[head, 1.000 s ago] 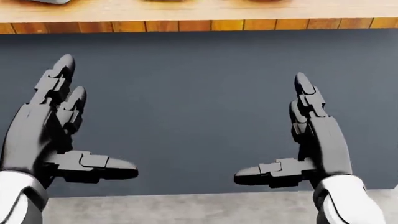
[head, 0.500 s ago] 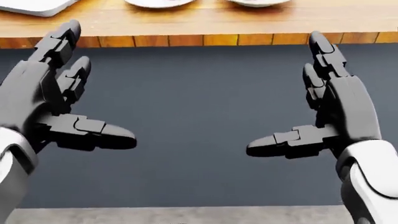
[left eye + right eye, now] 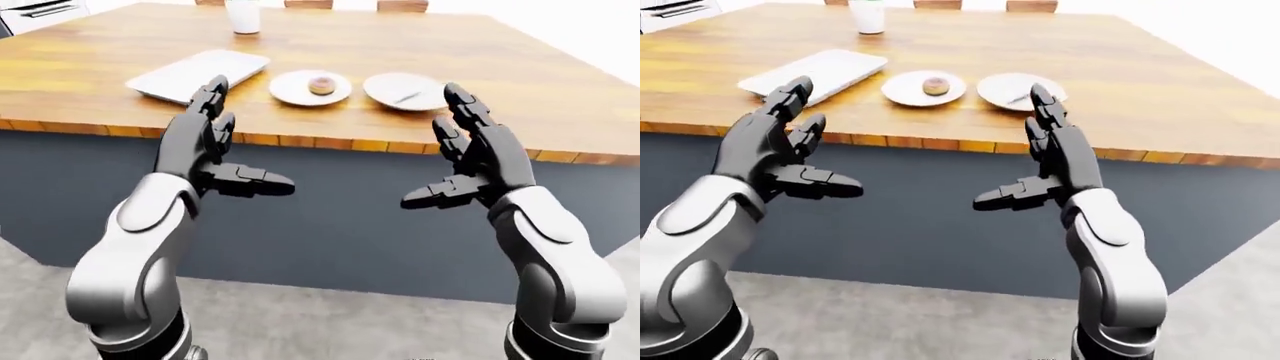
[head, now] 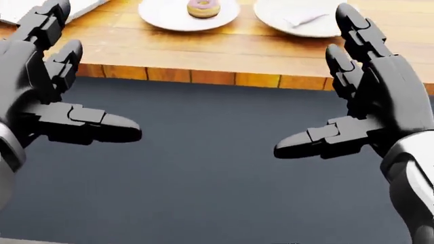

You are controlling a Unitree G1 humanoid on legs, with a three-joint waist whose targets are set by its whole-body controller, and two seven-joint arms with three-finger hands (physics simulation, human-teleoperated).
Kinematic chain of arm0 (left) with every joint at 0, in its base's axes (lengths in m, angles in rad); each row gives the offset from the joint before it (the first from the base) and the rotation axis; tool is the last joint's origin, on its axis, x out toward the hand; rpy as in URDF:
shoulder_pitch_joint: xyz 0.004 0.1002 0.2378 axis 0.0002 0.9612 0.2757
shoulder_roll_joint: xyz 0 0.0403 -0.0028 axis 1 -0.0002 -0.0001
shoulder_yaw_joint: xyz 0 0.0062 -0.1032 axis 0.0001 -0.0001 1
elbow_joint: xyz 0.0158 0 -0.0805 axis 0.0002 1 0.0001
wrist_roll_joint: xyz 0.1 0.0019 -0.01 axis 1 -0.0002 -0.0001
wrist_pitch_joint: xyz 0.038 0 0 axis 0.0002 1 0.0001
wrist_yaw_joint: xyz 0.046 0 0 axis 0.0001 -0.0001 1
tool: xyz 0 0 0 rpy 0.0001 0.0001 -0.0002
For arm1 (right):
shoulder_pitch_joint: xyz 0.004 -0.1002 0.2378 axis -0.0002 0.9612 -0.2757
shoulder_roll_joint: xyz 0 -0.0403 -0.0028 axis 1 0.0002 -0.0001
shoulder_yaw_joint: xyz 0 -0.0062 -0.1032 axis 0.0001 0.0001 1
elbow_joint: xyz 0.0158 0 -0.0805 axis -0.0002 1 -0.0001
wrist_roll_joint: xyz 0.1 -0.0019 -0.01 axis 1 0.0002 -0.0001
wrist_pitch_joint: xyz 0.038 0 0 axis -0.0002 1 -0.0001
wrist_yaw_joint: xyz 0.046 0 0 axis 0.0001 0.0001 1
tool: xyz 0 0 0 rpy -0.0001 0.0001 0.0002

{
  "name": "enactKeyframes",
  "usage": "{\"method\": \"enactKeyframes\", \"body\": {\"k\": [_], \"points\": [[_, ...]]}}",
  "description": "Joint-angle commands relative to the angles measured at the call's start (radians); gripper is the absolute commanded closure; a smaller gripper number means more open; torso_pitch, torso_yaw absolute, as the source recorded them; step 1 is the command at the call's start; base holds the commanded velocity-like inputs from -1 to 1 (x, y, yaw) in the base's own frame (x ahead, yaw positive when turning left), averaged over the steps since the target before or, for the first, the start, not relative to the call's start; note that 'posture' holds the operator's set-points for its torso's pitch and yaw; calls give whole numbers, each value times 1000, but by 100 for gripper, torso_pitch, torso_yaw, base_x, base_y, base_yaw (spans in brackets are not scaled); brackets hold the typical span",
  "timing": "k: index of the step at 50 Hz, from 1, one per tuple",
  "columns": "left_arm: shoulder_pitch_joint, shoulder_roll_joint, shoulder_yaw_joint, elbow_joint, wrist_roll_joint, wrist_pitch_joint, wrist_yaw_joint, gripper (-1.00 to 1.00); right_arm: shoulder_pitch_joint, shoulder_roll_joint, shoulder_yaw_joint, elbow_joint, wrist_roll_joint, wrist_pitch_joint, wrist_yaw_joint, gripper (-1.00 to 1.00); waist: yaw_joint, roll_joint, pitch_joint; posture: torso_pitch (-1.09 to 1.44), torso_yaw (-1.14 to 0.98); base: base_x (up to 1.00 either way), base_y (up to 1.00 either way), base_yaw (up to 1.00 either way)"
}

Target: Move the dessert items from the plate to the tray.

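Hands [image 3: 215, 139] open — eye views show tray [image 3: 197, 74].

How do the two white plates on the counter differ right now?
The left plate carries a donut at its centre; the right plate holds only a thin pale item I cannot identify. The left plate lies beside the tray; the right plate lies farther from it. Both are round, white and flat on the wood.

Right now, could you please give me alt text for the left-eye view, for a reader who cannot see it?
Both robot hands, left hand and right hand, hover open and empty short of a wooden counter. On it sit a white tray, a plate holding a doughnut, and a second plate.
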Motion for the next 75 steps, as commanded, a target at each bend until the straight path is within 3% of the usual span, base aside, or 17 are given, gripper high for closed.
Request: {"method": "enactKeyframes", "body": {"k": [1,2,3,10,16,19,26,29,32,45,48,55,58,59,71,74,75], "points": [[-29,-4,-16,-23,-7,-33,-11,-100,-9,-18,-35,-26,14,-23,-24,-100,-27,-16,-25,0,0,8,0,-95],[-28,-5,-15,-23,-6,-33,-13,-100,-9,-23,-35,-30,18,-18,-29,-100,-44,-64,-25,0,0,8,0,-96],[-29,-4,-14,-22,-5,-34,-15,-100,-13,-27,-33,-27,22,-18,-32,-100,-48,-24,-4,0,0,9,0,-95],[-62,9,0,-23,-8,-10,-22,-100,-63,-64,0,-9,-6,18,-14,-100,-32,-17,12,0,0,3,-6,-11],[-72,21,10,-15,-16,-11,-24,-100,-94,-68,-1,-7,-20,29,-2,-100,-40,94,-2,0,0,19,-34,0],[-80,26,16,-25,-24,6,-22,-100,-110,-75,4,-17,-26,39,6,-100,-31,102,0,0,0,20,-31,0],[-103,36,17,-6,-33,7,-17,-100,-138,-88,-1,-19,-28,56,15,-100,-7,44,-2,0,0,21,-19,0],[-117,43,21,-6,-39,18,-16,-100,-152,-92,-2,-17,-30,61,20,-100,-6,-44,-24,0,0,21,-11,0],[-106,41,15,-1,-40,1,-14,-100,-164,-91,-9,-6,-28,55,14,-100,11,-51,-13,0,0,12,8,29],[-154,62,36,-10,-70,47,-4,-100,-213,-131,-23,-26,2,104,-2,-100,-37,107,-11,0,0,27,0,31],[-153,65,39,-11,-77,46,-1,-100,-216,-136,-14,-21,-4,97,2,-100,-38,111,5,0,0,32,3,0],[-157,78,40,-7,-85,47,2,-100,-220,-149,-20,-32,-17,103,19,-100,-11,35,12,0,0,31,10,0],[-173,79,39,-8,-89,60,7,-100,-225,-152,-28,-35,-18,107,23,-100,-5,-41,-11,0,0,32,11,0],[-173,79,36,-12,-89,62,9,-100,-225,-153,-34,-38,-15,106,24,-100,-15,-8,2,0,0,31,13,0],[-192,94,36,1,-79,62,-4,-100,-231,-164,-54,-33,12,106,11,-100,-1,-16,3,0,0,15,31,0],[-213,104,46,0,-85,82,-6,-100,-254,-176,-66,-40,34,136,6,-100,-10,96,-5,0,0,0,0,0],[-215,105,47,-1,-86,83,-5,-100,-257,-180,-70,-45,41,144,4,-100,-18,80,6,0,0,0,0,0]]}}
